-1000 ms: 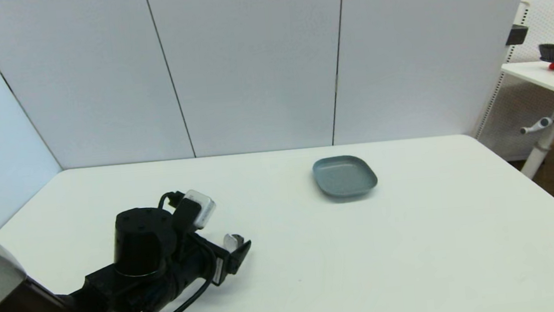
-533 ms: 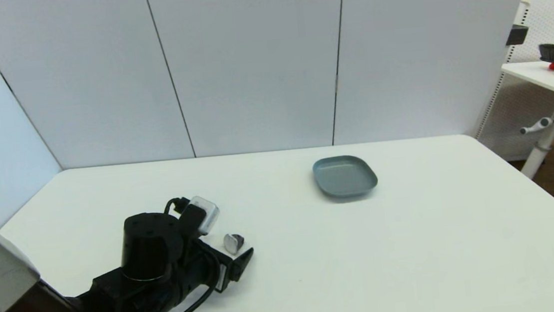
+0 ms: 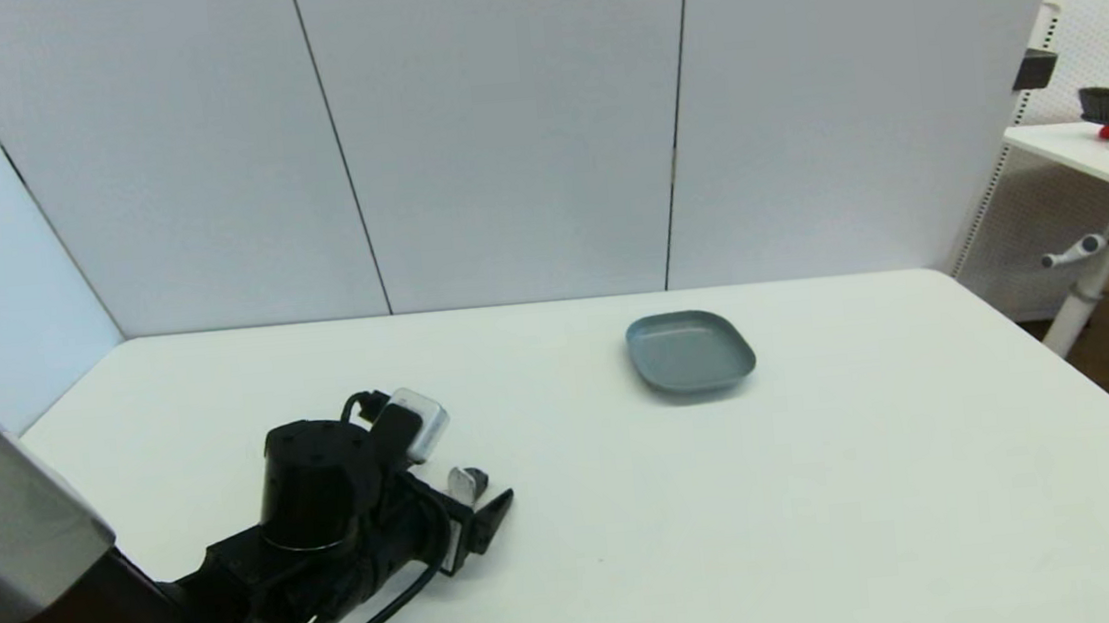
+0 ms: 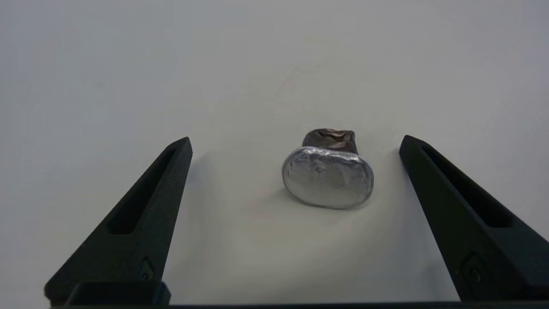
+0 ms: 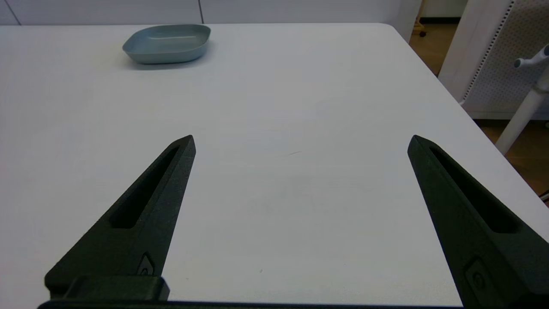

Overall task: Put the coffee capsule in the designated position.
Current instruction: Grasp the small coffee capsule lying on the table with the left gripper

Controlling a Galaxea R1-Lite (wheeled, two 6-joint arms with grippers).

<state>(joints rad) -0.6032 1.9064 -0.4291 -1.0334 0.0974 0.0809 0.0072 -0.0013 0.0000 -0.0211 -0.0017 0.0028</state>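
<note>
Step in hand: the approach to the pick, grasp not yet made. The left gripper [image 4: 296, 143] sits low over the white counter [image 3: 833, 508] on the robot's left side, its two long black fingers [image 4: 141, 214] spread wide.

The coffee capsule [image 4: 328, 174], a tiny tapered pod with a dark brown body and a crumpled round silvery foil face, lies on its side on the counter between those fingers, foil face toward the wrist camera. It touches neither finger and sits nearer one than the other. In the head view the capsule [image 3: 467, 482] shows beside the visible finger, short of its tip.

The grey, rounded-square shallow dish [image 3: 689, 351] stands well apart, farther back and toward the robot's right; probably the designated position.

The right gripper [image 5: 300, 139] is parked, fingers spread, holding nothing, dish [image 5: 167, 43] far ahead of it.

Next move, as judged: centre the fingers on the capsule, then close gently on the body. A pod lying on its side is likely to roll or skid if one finger meets it first.
</note>
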